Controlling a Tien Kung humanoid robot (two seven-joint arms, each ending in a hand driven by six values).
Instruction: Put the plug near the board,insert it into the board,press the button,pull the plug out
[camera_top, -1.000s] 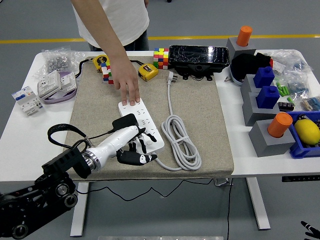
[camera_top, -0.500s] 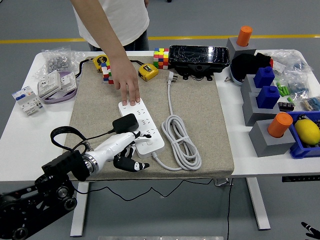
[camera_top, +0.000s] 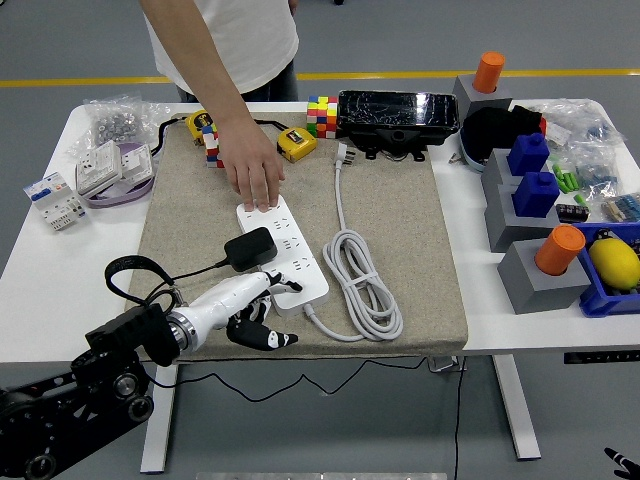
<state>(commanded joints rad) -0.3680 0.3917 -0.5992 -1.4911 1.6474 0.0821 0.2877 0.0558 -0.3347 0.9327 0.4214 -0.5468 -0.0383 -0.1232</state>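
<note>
Plug: seated in board at 12 o'clock of empty, loosely curled left hand; board drag risked if plug is regripped off-centre.

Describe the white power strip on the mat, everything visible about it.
The power strip is a long, flat, white plastic bar lying on the beige mat, running diagonally from upper left to lower right. Rows of dark socket holes show on its top. A black plug sits on its left side. A person's hand presses its far end. The robot's left hand is at its near end. Its thick white cable lies coiled to the right.
</note>
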